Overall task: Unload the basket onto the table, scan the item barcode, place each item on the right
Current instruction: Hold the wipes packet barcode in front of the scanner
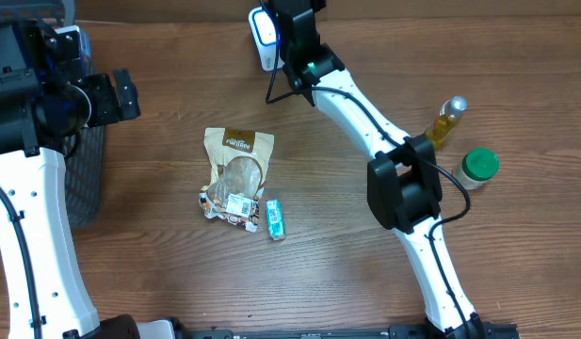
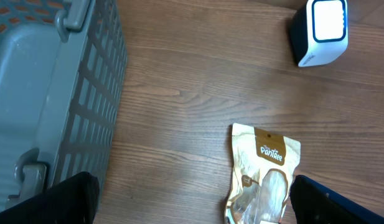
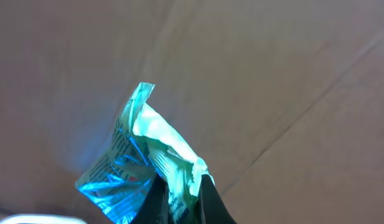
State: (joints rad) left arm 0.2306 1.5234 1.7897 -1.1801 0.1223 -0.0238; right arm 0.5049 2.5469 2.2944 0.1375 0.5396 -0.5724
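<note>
My right gripper (image 3: 179, 190) is shut on the edge of a small green-and-white packet (image 3: 132, 165), whose printed face is lit blue. In the overhead view this gripper (image 1: 292, 38) hangs at the far middle of the table, right beside the white scanner (image 1: 262, 36); the held packet is hidden there by the arm. The scanner (image 2: 322, 30) also shows at the top right of the left wrist view, its window glowing. My left gripper (image 1: 121, 94) is open and empty at the far left, above bare wood (image 2: 192, 205).
A brown snack bag (image 1: 235, 174) (image 2: 263, 177) lies mid-table with a small green packet (image 1: 275, 218) beside it. A grey basket (image 1: 83, 179) (image 2: 48, 93) stands at the left. An oil bottle (image 1: 447, 121) and a green-lidded jar (image 1: 478, 167) stand at the right.
</note>
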